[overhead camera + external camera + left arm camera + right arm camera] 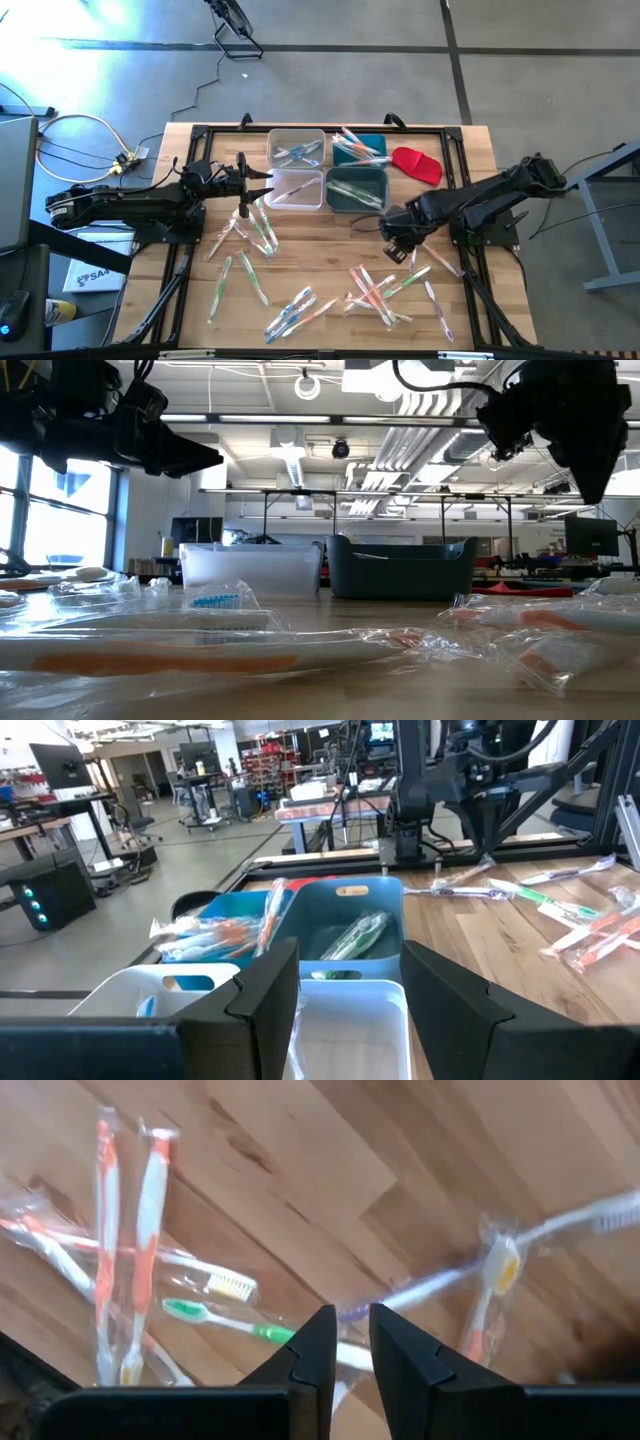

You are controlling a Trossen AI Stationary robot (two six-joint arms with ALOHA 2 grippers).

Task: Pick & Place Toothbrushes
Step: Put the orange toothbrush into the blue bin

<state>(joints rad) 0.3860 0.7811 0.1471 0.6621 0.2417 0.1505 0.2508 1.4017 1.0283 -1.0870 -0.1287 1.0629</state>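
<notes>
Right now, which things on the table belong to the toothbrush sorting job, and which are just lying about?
Part of the job:
- loose toothbrushes scattered on the table
- two clear bins
- two teal bins
- right pincer, low over a toothbrush
- left pincer, open beside the bins

Just lying about:
- red cloth-like piece
- yellow cable off the table

Left gripper (350,995) fingers (262,990) spread apart, nothing between them, hovering over a white bin (345,1040). Second white bin (140,998) beside it. Beyond: teal bin (340,920) holding green-accented wrapped toothbrushes (352,935), blue bin (225,910) holding orange ones. More wrapped toothbrushes loose on the wooden desk (480,935). Right arm (470,780) is over the desk's far side.
</notes>
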